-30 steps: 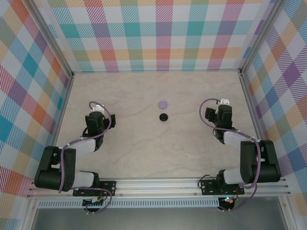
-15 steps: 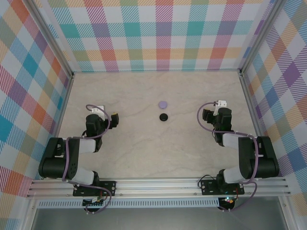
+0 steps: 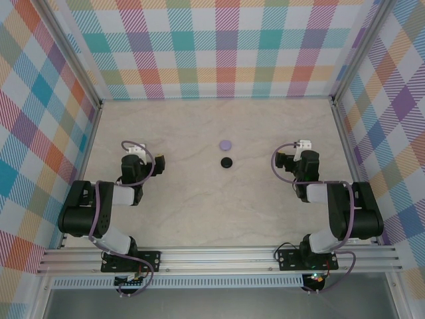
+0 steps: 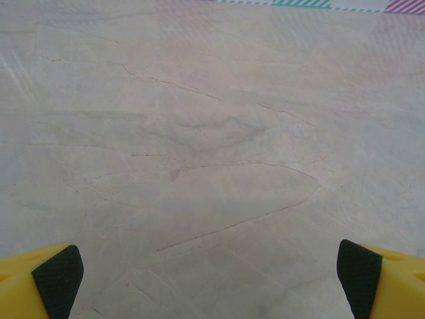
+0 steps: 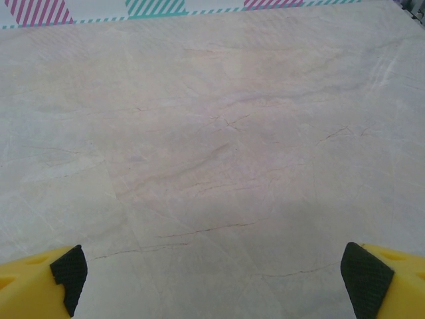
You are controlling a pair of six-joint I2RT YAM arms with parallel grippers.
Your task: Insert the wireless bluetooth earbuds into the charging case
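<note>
Earbuds are being held by neither end effector: the left end effector (image 4: pixel 208 280) and right end effector (image 5: pixel 216 271) are gaping wide, empty, over the tabletop (image 3: pixel 192 199). Slightly apart, at its centre, a lavender puck (image 3: pixel 226 144) and a black puck (image 3: pixel 227 161) are lying flat. The buds are probably sitting inside them, so insertion is looking finished.

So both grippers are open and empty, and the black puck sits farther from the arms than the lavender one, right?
Not quite. The top external view shows the black puck nearer the arms, with the lavender puck just beyond it, the two apart. The rest holds: the left gripper and right gripper are open with nothing between their fingers.
</note>
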